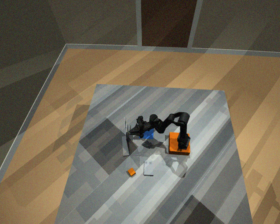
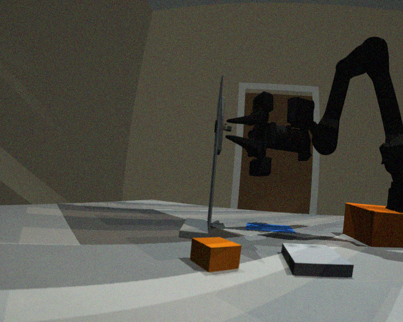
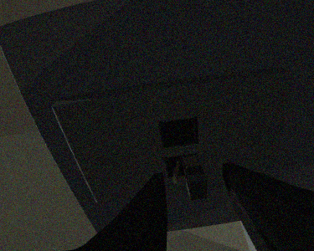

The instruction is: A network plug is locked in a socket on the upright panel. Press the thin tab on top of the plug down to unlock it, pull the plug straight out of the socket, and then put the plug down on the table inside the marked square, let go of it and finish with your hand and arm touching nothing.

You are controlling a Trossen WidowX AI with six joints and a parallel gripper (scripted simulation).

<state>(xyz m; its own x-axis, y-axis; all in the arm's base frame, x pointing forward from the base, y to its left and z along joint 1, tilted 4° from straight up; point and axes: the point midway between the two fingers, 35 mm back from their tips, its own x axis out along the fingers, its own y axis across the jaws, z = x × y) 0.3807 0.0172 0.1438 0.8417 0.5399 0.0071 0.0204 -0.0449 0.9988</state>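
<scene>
Grey table (image 2: 90,242) supports an upright panel (image 2: 215,152). Plug (image 2: 227,127) sits socketed between the fingers (image 2: 241,119) of the gripper (image 2: 234,129), straight ahead. Claw partly open, gripping nothing.

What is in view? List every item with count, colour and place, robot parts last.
upright panel: one, grey, standing on the table left of the arm.
network plug: one, pale grey, seated in the panel's socket, between the pincer's fingers.
marked square: one, blue, on the table below the arm.
small block: one, orange, near front.
flat slab: one, grey, right of the block.
table: one, grey.
door: one, brown, far wall.
base: one, orange, right.
arm: one, black.
pincer: one, black, open around the plug.
</scene>
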